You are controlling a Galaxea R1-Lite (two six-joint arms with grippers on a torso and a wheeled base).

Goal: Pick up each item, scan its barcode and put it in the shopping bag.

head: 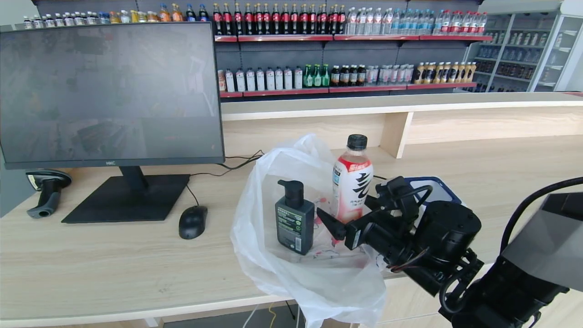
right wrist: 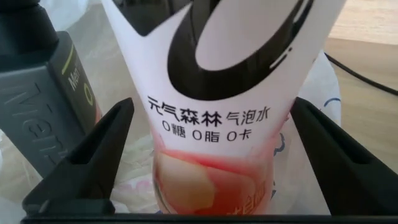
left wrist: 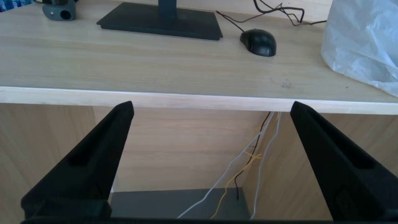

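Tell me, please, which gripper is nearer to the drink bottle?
The right. The right gripper straddles the drink bottle, jaws open on either side of it. The left gripper, also open, is out in front of the counter edge, well aside from the bottle.

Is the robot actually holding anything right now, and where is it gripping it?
Nothing is held. The right gripper stands wide open on either side of the drink bottle's lower body, not clamped on it. The left gripper is open and empty.
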